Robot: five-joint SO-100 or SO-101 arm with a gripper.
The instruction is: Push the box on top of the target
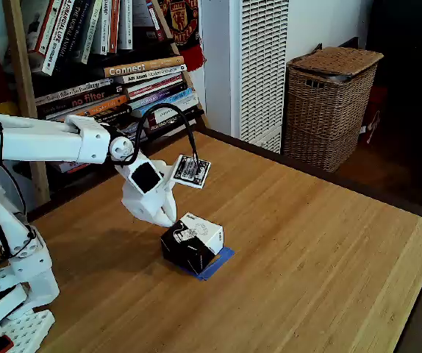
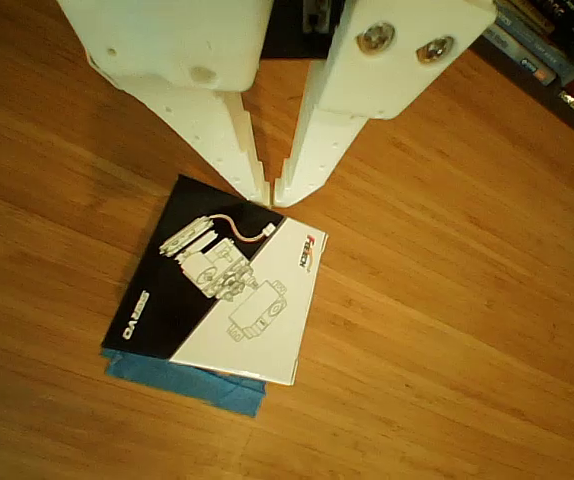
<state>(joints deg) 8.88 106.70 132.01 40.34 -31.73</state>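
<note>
White plastic fingers [image 2: 227, 130] of the single gripper [image 2: 270, 195] come down from the top edge of the other view, tapering to notched tips that meet with barely a sliver between them, holding nothing. Those tips sit at the upper edge of the one box [image 2: 217, 295], touching it or nearly so; which, I cannot tell. Its cardboard top is split diagonally, glossy black on the left and white on the right, with printed line drawings. From under its lower edge a strip of the blue tape target [image 2: 192, 385] pokes out, so the box covers most of the square. In the fixed view, the jointed white arm [image 1: 42, 140] reaches from the left across the wooden table [image 1: 321, 243]; a woven wicker basket [image 1: 328, 103] stands at the right.
</note>
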